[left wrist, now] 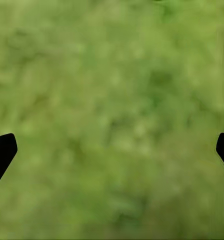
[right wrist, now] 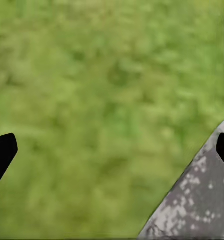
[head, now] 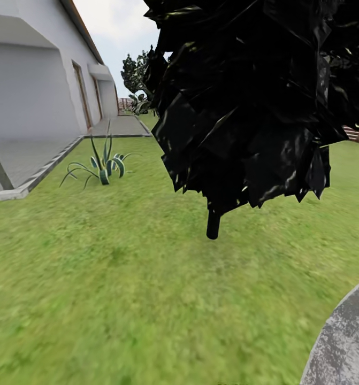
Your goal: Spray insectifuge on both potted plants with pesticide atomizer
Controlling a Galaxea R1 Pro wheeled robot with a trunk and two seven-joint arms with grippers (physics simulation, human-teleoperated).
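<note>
Garden scene, left to right. A white house wall (head: 35, 80) with paved apron borders the lawn's (head: 120, 299) left edge; a spiky agave clump (head: 101, 168) stands just inside that edge. A dark-leaved tree (head: 249, 101) rises mid-lawn. A curved edge of the grey patio (head: 345, 342) enters at the lawn's near right corner. The pesticide atomizer and both potted plants lie outside these frames; by all appearances the task is at its outset, with pickup and spraying remaining. The left gripper (left wrist: 112, 150) points down at grass, fingers spread wide and empty. The right gripper (right wrist: 112, 150), likewise wide and empty, hangs over the patio–lawn boundary.
</note>
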